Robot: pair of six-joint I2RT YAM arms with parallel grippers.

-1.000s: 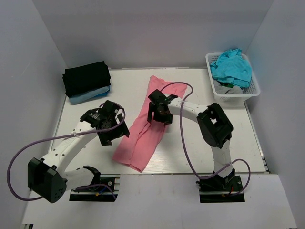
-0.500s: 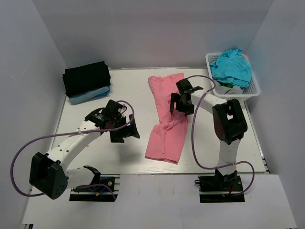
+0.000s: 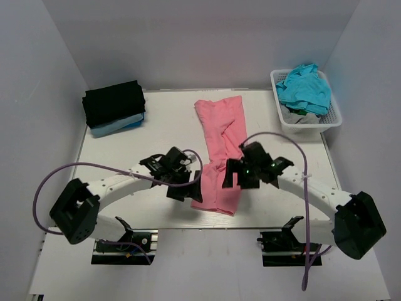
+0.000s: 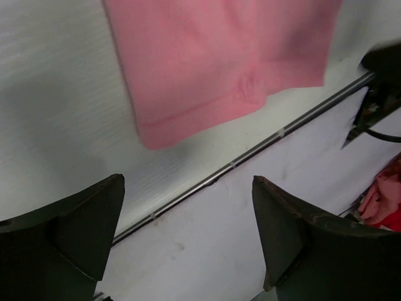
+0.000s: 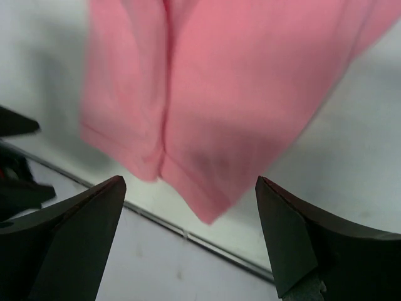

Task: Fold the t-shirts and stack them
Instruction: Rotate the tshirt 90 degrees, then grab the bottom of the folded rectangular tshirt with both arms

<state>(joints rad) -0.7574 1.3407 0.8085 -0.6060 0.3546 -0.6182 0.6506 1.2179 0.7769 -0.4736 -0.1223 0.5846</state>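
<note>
At the far left of the bench (image 3: pixel 156 122), a folded black t-shirt (image 3: pixel 114 103) sits on top of a folded light blue t-shirt (image 3: pixel 116 127). Neither has moved over the last second.

The left hand (image 3: pixel 180 187) was farther back and to the left half a second ago. It is now low over the bench, just beside the left side of the salmon-pink t-shirt (image 3: pixel 220 144) and close to its near hem. In its wrist view the left hand (image 4: pixel 188 232) has its fingers spread wide apart with nothing between them, and the stitched hem of the shirt (image 4: pixel 213 69) lies ahead of them, near the metal rail (image 4: pixel 250 157) at the bench's near edge.

The shirt lies as a long, loosely doubled strip running from the far middle of the bench towards the near edge. A second ago it lay on a slant, with its near end further left. Since the half-second mark it has barely shifted.

The right hand (image 3: pixel 233 177) was over the middle of the shirt half a second ago and has swung over to the shirt's near right side. In its wrist view the right hand (image 5: pixel 188 232) is also spread wide and holds nothing, with the pink cloth (image 5: pixel 238 94) beyond its fingers.

At the far right, the white lattice basket (image 3: pixel 333 119) holds a crumpled teal t-shirt (image 3: pixel 305 88) on top of some grey cloth (image 3: pixel 301 117), unchanged.
</note>
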